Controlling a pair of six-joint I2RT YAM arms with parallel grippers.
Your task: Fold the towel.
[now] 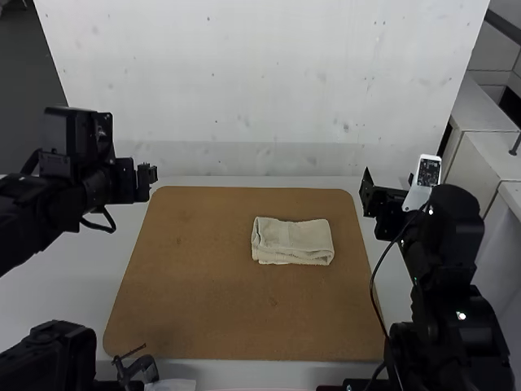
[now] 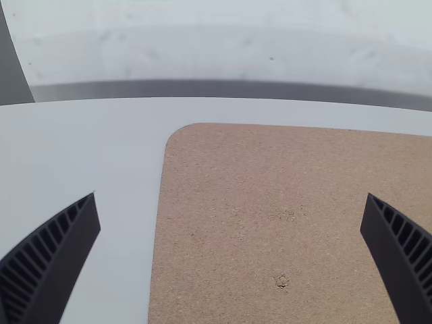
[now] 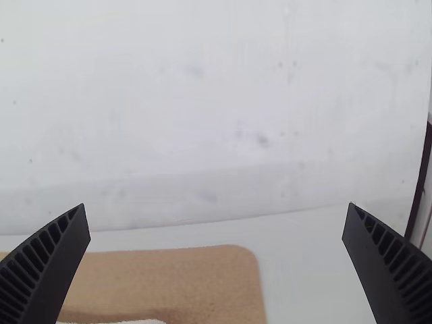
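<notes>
Black L gripper point(image 2: 231, 195) of mine's open, empty, well off; next, brown mat point(image 1: 187, 285) w/ the towel point(image 1: 295, 242), folded, long axis running L-R; then my R gripper point(image 3: 217, 204), also open, nothing in it, clearly nearer. Towel's to its L, so R should go ASAP.

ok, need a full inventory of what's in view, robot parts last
Flat tabletop: 1, white, under everything
Flat rounded-corner board: 1, brown, on tabletop
Folded rectangular cloth towel: 1, beige, on board, right of centre
Small device with dark face: 1, white, at right arm's wrist
Jointed arms: 2, black, left and right of board
Two-finger grippers: 2, black, open, left gripper and right gripper, one per arm
</notes>
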